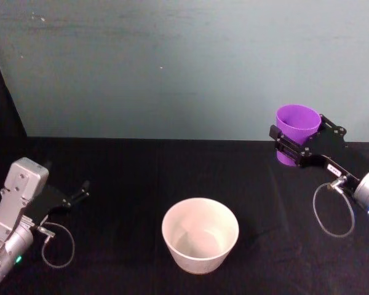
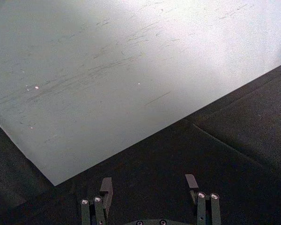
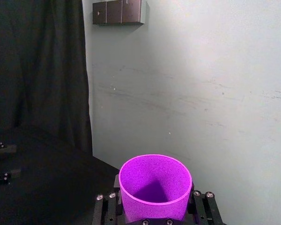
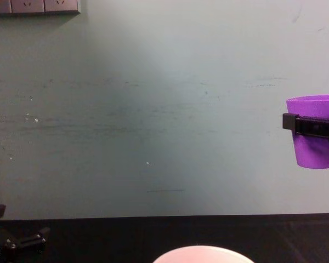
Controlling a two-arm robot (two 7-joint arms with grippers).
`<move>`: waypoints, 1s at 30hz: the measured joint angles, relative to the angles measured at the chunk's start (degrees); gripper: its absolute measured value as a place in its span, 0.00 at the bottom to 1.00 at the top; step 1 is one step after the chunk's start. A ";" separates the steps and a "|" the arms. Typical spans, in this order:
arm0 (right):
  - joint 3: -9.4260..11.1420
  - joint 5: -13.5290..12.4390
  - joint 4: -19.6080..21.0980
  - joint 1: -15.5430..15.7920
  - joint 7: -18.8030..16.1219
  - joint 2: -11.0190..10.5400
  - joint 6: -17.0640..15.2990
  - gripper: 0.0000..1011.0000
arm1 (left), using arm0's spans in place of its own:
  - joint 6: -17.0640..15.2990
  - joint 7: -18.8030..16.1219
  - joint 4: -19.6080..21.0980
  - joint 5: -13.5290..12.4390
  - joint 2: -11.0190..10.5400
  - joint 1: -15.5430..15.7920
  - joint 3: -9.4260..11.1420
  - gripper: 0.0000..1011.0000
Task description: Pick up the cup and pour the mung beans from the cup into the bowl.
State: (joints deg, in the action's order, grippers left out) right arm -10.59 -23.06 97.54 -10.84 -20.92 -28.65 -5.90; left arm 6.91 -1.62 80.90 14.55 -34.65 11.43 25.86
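Note:
The purple cup hangs upright, high above the table's right side, with my right gripper shut around its wall. In the right wrist view the cup sits between the fingers, and its inside looks purple down to the base; the mung beans are out of view. From the chest, the cup is at the right edge, well above the table. The white bowl stands at the front centre, to the left of and below the cup, its inside bare. My left gripper rests open at the left.
A black cloth covers the table, which ends at a pale green wall. A dark curtain hangs to one side. The bowl's rim just shows at the bottom of the chest view.

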 joint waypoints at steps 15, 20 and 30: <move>-0.04 0.06 -0.10 0.02 0.00 0.08 0.12 0.73 | 0.00 0.00 0.00 0.00 0.00 0.00 0.00 0.99; -0.04 0.08 -0.12 0.02 0.00 0.09 0.15 0.73 | 0.00 0.00 0.00 0.00 0.00 0.00 0.00 0.99; -0.04 0.10 -0.12 0.02 0.00 0.09 0.16 0.73 | 0.00 0.00 0.00 0.00 0.00 0.00 0.00 0.99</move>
State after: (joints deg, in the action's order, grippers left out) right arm -10.63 -22.96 97.42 -10.82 -20.92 -28.56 -5.74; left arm 6.90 -1.62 80.90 14.55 -34.65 11.43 25.86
